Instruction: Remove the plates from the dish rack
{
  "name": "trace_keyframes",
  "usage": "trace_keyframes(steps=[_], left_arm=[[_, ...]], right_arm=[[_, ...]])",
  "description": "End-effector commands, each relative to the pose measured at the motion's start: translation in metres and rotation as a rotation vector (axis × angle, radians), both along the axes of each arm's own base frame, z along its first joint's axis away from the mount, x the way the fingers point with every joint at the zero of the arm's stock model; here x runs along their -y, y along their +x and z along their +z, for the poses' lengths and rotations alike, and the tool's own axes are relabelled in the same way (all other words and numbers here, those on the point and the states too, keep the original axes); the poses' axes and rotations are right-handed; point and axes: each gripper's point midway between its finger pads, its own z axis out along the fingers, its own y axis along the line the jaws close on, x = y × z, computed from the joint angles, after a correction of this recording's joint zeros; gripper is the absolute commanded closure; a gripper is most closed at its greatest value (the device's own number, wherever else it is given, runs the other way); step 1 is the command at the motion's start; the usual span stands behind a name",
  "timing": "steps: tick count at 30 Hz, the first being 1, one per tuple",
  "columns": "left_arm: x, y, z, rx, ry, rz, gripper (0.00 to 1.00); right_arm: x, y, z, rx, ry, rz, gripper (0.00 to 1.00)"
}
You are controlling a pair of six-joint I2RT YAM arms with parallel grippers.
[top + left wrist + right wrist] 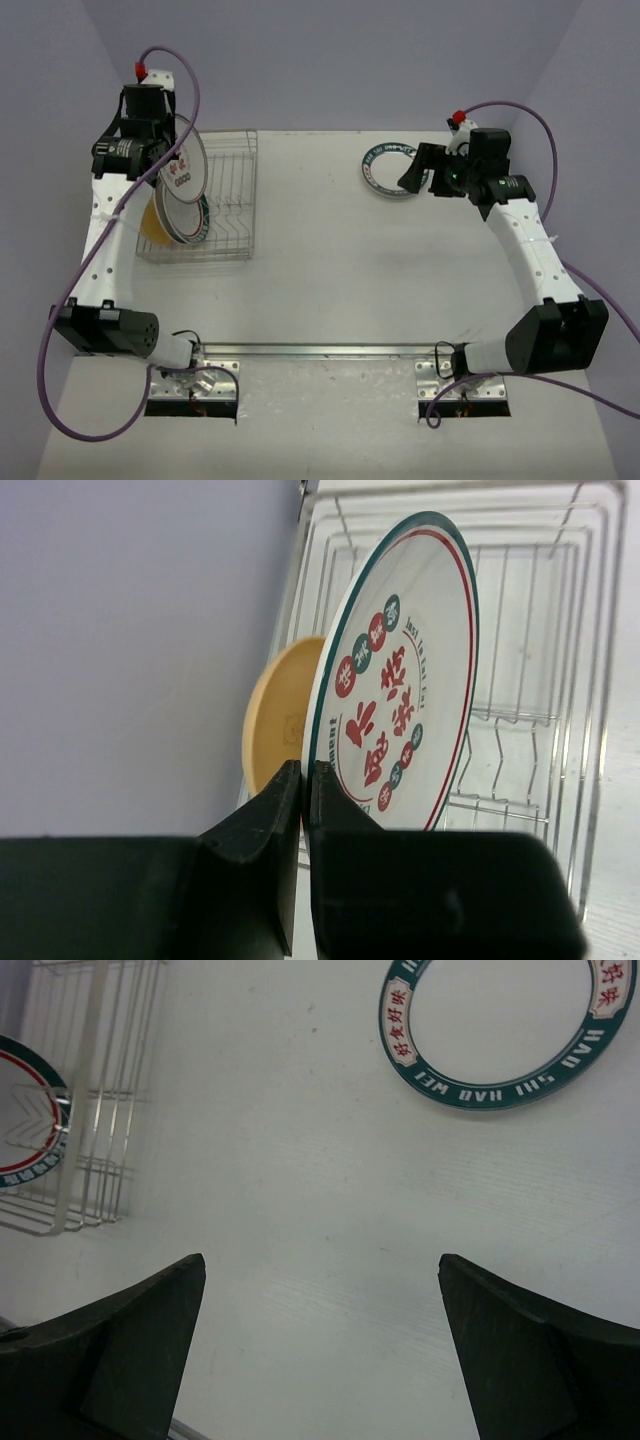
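A white table fills the space between pale lavender walls, and the rectangular silver wire dish rack sits on its far left part, close to the left wall.

The left gripper is above the rack's left side, its two black fingers pressed together on the rim of a round white plate with a teal and red rim and red characters on its face. That plate stands on edge and slightly tilted over the rack's left half; whether its lower edge touches the wires cannot be told.

Just behind it, on the wall side of the rack, a plain orange-tan round plate stands upright in the rack; in the top view a further teal-rimmed white plate leans in the rack's near left slots, just beside the gripped one.

Well to the right of the rack, a white round plate with a broad teal lettered band lies flat on the table; the right gripper hovers just right of that plate, far from the rack, with its dark fingers spread wide and nothing between them; bare tabletop shows between them in the right wrist view, with the rack's right edge at the upper left.
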Motion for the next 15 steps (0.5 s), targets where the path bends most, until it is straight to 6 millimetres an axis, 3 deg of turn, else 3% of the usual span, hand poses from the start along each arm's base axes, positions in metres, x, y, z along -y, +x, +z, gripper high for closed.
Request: trace_keyframes(steps=[1, 4, 6, 10, 15], left_arm=[[0.047, -0.019, 0.074, 0.230, -0.083, -0.284, 1.00], [0.084, -0.033, 0.074, 0.236, -0.195, -0.459, 1.00], [0.120, -0.045, 0.070, 0.213, -0.316, -0.620, 1.00], [0.169, -0.067, 0.059, 0.135, -0.521, -0.851, 1.00], [0.192, -0.079, 0.037, 0.045, -0.653, -0.952, 1.00]], right_arm=[[-0.033, -0.007, 0.040, 0.144, 0.146, 0.152, 0.01], [-0.053, -0.014, 0.062, 0.217, 0.219, 0.244, 0.01], [-0.077, -0.025, 0.075, 0.248, 0.273, 0.345, 0.03], [-0.119, -0.044, 0.091, 0.294, 0.298, 0.497, 0.05], [-0.167, -0.057, 0.093, 0.290, 0.301, 0.622, 0.08]])
